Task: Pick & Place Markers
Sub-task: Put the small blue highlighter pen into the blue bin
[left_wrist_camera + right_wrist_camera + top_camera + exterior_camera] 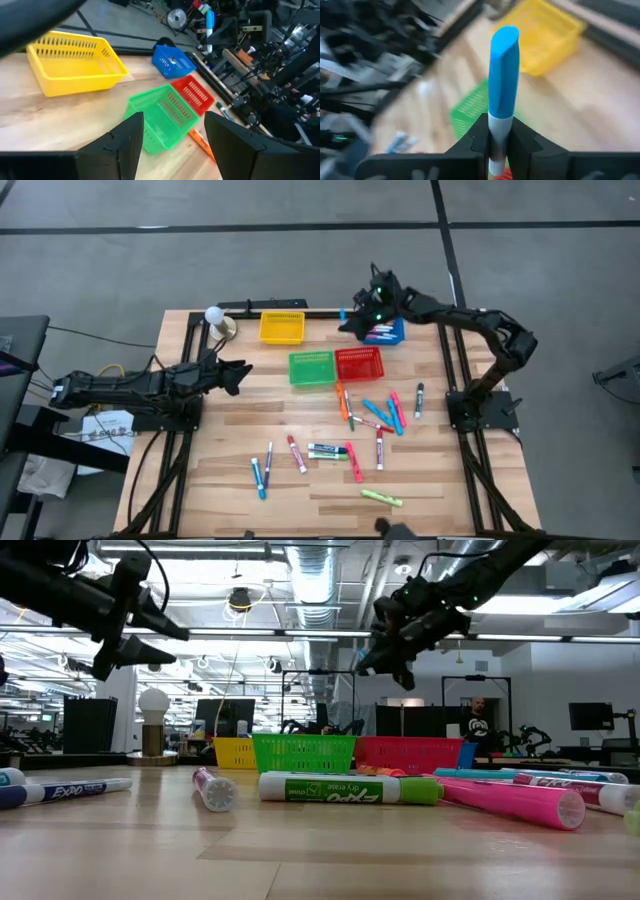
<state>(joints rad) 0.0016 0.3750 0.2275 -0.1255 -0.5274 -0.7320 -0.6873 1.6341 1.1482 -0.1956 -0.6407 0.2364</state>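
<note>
High view showed the right gripper (362, 318) raised beside the blue basket (390, 332), clamped on 1 blue marker (503, 80) standing upright; the left gripper (238, 374) hovered spread, empty.

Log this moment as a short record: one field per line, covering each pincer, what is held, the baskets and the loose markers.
right pincer: shut on blue marker, raised above the blue basket
left pincer: open, empty, waiting at the table's left, facing the green basket
baskets: yellow basket, green, red basket, blue
loose markers: scattered on the table, nearer than the baskets
</note>
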